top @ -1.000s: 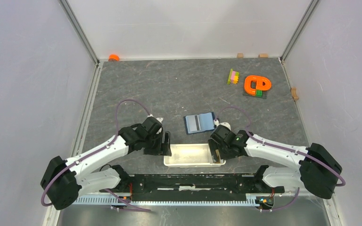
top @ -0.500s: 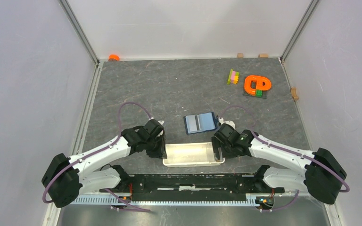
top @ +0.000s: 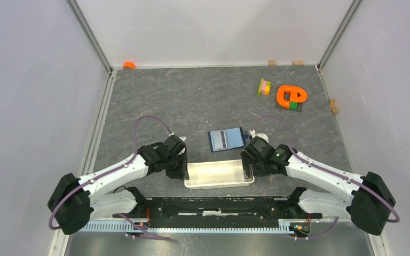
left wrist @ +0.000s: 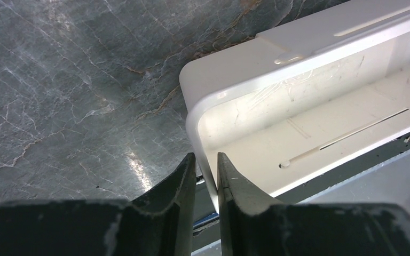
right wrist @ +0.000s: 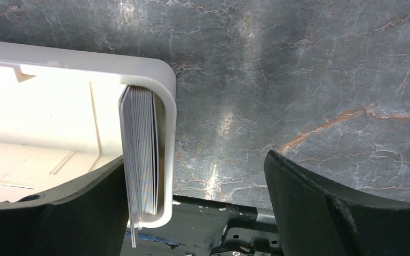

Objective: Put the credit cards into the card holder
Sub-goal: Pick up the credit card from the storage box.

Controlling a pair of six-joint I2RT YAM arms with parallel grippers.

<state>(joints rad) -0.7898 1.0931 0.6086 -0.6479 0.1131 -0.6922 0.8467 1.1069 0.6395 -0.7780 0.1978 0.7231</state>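
The left claw [left wrist: 205, 160] pinches the left end wall of the white tray [left wrist: 299, 37]; the right claw [right wrist: 195, 160] gapes wide astride its right end, holding nothing; the credit cards [right wrist: 141, 154] stand on edge inside against that wall; the card holder [top: 226, 139] lies open on the worktop [top: 192, 96] just beyond the tray's far side

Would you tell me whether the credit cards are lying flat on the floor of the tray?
No, the credit cards stand on edge in a stack against the end wall of the white tray.
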